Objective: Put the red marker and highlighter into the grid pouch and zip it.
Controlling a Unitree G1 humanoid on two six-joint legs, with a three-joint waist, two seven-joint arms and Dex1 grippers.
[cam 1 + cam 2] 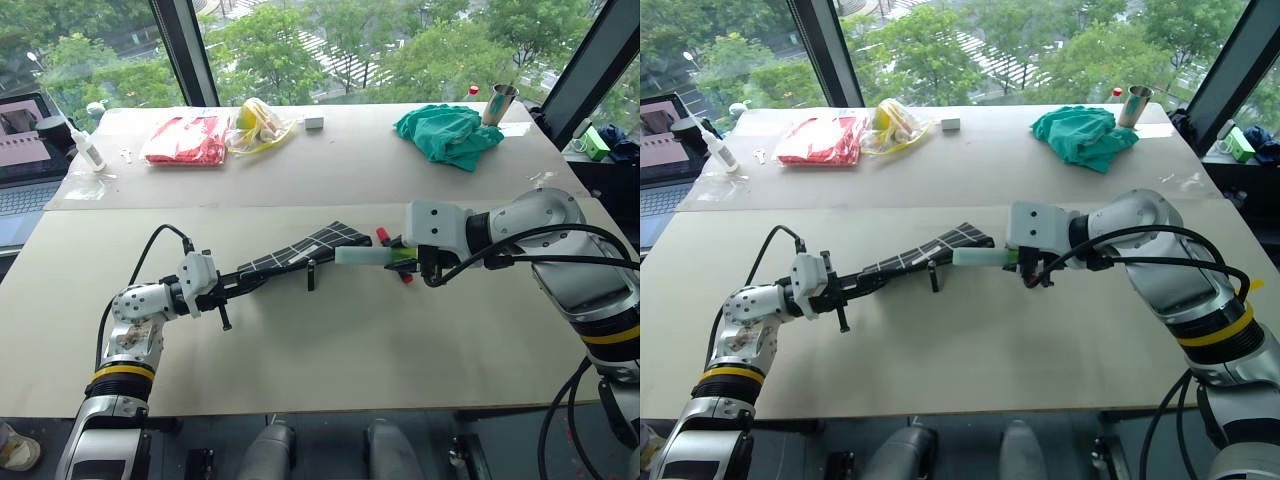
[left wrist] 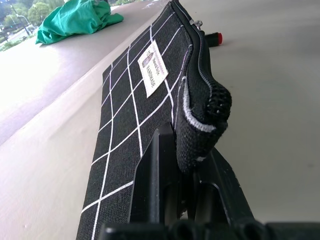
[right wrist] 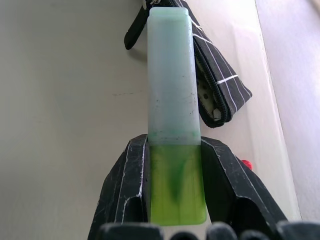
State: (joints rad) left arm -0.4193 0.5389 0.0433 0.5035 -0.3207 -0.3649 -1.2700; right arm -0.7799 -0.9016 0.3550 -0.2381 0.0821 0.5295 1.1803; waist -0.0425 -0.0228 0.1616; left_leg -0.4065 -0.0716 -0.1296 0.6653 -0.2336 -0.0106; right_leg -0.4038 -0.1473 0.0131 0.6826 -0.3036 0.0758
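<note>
Green-capped highlighter (image 3: 172, 90) clamped in right gripper (image 3: 177, 187) jaws, left gripper (image 2: 187, 195) jaws pinching grid pouch (image 2: 145, 100) (raised end)

Beige table (image 1: 300, 350) w/ red marker (image 1: 382, 236), green cloth (image 1: 448, 133), red packet (image 1: 186, 139), metal cup (image 1: 499, 103).

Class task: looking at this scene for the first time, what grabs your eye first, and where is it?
Mid-table, the right gripper clamps the highlighter by its green cap, pale end aimed at the grid pouch. The left gripper holds that pouch up by one end. The red marker lies on the table behind them.
</note>
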